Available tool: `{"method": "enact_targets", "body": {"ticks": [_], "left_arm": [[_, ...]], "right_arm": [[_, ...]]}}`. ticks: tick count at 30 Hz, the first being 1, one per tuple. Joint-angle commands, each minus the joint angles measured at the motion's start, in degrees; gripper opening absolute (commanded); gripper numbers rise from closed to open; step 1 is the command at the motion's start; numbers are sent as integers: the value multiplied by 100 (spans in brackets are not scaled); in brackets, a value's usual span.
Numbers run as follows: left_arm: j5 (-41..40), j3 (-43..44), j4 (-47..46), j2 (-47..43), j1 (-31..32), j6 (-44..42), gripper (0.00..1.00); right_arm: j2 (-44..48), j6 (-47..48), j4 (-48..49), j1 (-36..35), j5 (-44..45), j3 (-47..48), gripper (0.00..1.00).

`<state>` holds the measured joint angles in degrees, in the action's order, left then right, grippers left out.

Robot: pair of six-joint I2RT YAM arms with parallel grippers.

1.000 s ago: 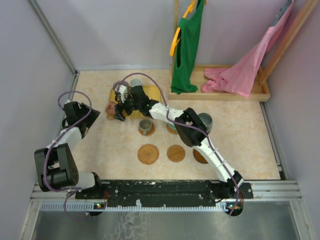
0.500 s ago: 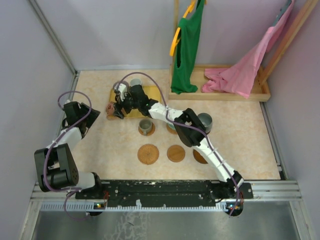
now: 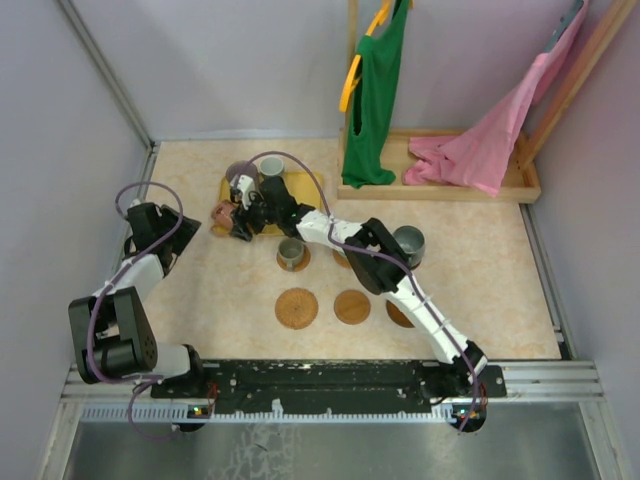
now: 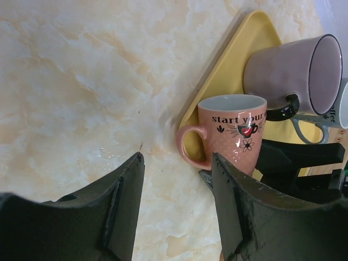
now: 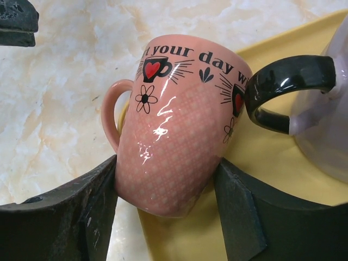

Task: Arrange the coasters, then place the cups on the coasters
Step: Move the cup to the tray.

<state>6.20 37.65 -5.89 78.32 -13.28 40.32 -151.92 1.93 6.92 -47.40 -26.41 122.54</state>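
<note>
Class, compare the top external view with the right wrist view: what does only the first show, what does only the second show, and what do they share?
Only top external: the coasters, a grey cup standing on one, the left arm, the green garment and pink garment. Only right wrist: printed lettering and hearts on the pink mug, and the black handle of the pale mug. Both: the pink mug, the yellow tray, and the right gripper clasping that mug.
</note>
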Motion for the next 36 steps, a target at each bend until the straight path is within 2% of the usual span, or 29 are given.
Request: {"method": "enact_targets", "body": {"ticks": [1,2,6,9,36], "left_arm": [[79,-49,-191,-46,-44,31,58],[85,-47,-195,-34,-43,36,58],[117,-50,-207,-4,-48,46,58],[126,-51,-209,-9,-43,47,58],[286,-91,-166,-106,-44,44,57]], "right_arm": [[371,62,456,-78,96,-365,53],[433,54,493,-81,115,-451,46],[617,61,539,-68,117,-718,42],[795,49,626,-52,121,-939,31],[2050,18,807,390,201,-2439,33]]}}
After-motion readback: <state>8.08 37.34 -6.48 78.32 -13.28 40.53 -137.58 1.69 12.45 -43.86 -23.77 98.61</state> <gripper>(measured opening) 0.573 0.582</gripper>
